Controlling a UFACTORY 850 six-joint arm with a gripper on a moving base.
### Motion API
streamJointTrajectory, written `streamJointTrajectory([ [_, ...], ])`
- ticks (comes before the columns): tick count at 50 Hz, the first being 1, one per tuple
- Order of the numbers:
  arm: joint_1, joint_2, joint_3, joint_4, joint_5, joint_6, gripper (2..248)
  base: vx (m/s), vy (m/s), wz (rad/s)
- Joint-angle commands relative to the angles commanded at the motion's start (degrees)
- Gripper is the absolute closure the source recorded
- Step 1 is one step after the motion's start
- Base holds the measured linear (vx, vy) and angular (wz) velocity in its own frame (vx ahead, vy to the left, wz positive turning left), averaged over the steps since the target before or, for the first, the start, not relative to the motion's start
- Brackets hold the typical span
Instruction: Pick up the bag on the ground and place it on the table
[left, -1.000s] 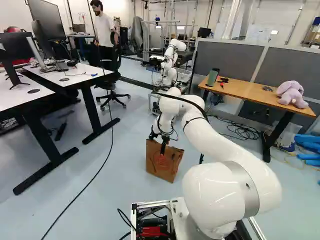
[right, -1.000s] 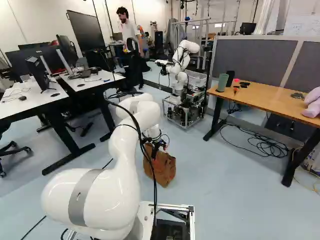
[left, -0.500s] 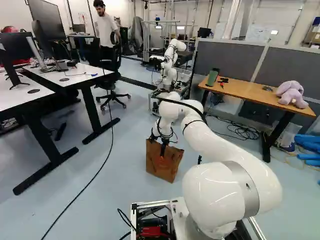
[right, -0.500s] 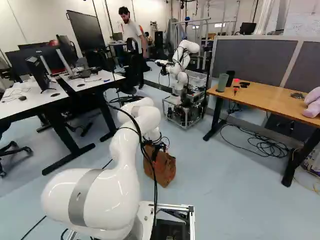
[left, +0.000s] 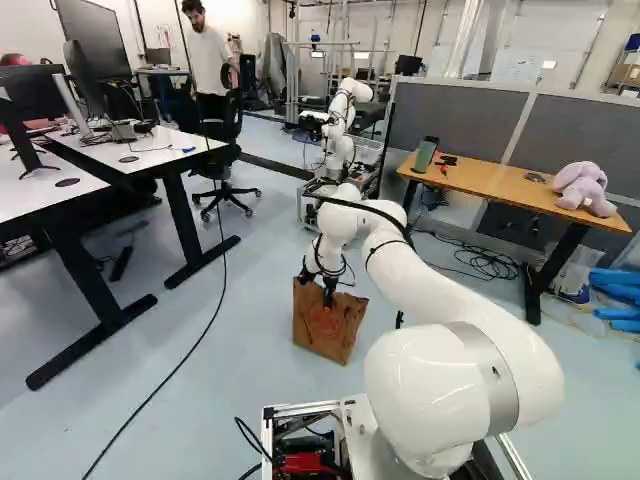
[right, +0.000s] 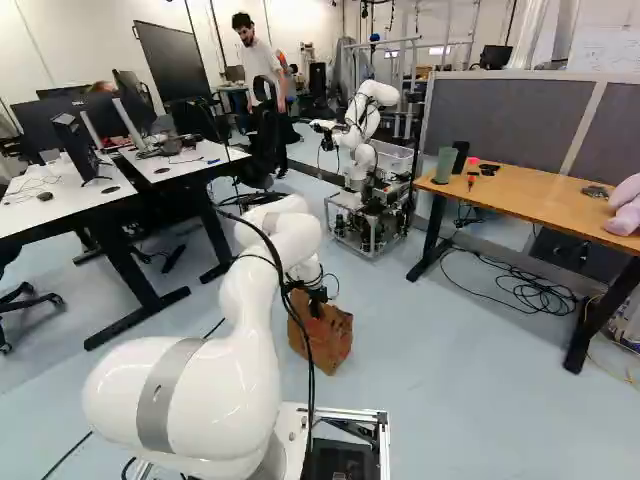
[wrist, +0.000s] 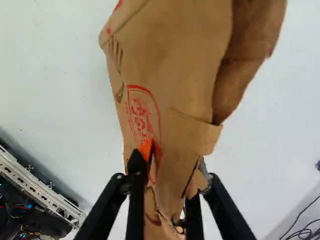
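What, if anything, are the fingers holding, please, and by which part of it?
The brown paper bag, pinched between the fingers by its crumpled upper edge.

Arm (left: 430, 290) fwd, end effector (left: 329, 290) clamped.

We look across a pale blue-grey floor (left: 235, 370) towards white walls (right: 80, 50). At the left of the left base view we have white desks (left: 40, 200) on black legs, a black wheeled chair (left: 218, 168) and a big dark screen (left: 92, 38). At the right, a wooden-topped table (left: 490, 182) stands before grey partition panels (left: 455, 120), black cables (left: 487, 264) lying coiled near its legs.
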Motion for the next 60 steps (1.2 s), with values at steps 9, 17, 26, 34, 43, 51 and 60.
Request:
streamJointTrajectory([
  [9,0.0,0.0,0.0,0.0,0.0,0.0,204,0.000,0.000,0.000],
  [17,0.0,0.0,0.0,0.0,0.0,0.0,229,0.000,0.000,0.000],
  [26,0.0,0.9,0.9,0.0,0.0,0.0,229,0.000,0.000,0.000],
  [34,0.0,2.5,2.5,0.3,0.0,0.0,229,0.000,0.000,0.000],
  [43,0.0,4.4,4.4,1.1,0.0,0.0,229,0.000,0.000,0.000],
  [51,0.0,6.2,6.1,1.8,0.0,0.0,229,0.000,0.000,0.000],
  [60,0.0,8.1,8.0,2.9,0.0,0.0,229,0.000,0.000,0.000],
])
